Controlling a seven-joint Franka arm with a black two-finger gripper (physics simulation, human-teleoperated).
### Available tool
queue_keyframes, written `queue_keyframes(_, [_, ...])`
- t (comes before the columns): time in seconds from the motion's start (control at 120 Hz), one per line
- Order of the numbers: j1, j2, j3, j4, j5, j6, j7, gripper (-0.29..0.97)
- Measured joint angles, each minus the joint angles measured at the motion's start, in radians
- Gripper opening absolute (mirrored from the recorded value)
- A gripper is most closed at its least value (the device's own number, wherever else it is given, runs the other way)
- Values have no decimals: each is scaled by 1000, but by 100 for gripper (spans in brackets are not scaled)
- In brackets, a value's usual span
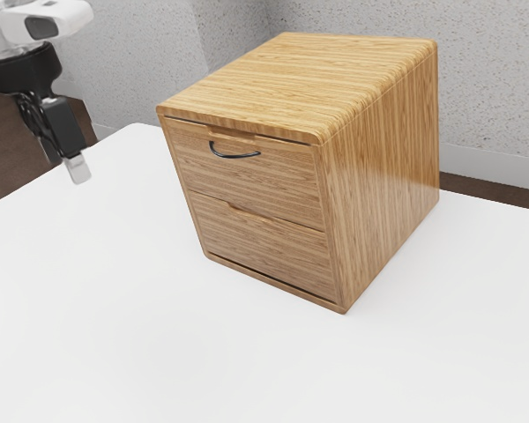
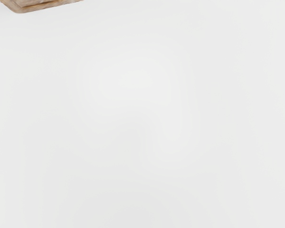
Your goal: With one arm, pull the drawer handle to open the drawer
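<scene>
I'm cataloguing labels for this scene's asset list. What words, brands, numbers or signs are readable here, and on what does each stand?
None: no readable text in either view.
The wooden cabinet shows only grain. Its upper drawer bears a dark wire handle and the lower drawer is unmarked. The white table and the gripper carry no lettering.

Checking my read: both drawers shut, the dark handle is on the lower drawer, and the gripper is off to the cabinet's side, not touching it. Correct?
One thing is off: the dark handle is on the upper drawer, not the lower drawer, as the exterior view shows. The rest stands: both drawers are shut and the gripper hangs apart from the cabinet.
</scene>
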Motion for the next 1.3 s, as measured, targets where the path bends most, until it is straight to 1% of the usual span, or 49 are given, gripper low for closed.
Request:
queue_keyframes(0.25, [-4,0,11,2,-8,44,77,68])
queue_keyframes(0.3, [7,-2,-3,61,-25,49,94,68])
queue_keyframes(0.325, [-6,-2,-17,98,-31,59,114,68])
queue_keyframes(0.367, [-60,3,-28,131,-40,92,161,68])
queue_keyframes(0.4, [-97,13,-26,129,-45,115,196,68])
queue_keyframes(0.433, [-114,46,-16,122,-48,136,234,68])
queue_keyframes(0.483, [-120,105,-5,115,-52,170,305,68])
queue_keyframes(0.55, [-125,148,-1,107,-58,204,384,68])
queue_keyframes(0.7, [-95,179,-3,110,-62,256,554,68])
queue_keyframes(0.8, [-44,166,-46,84,-59,287,654,68])
queue_keyframes(0.908, [-42,151,-58,21,-57,351,758,68])
queue_keyframes(1.117, [-65,177,-61,-16,-55,444,918,68])
queue_keyframes(1.3, [-50,211,-59,-20,-57,491,1020,68])
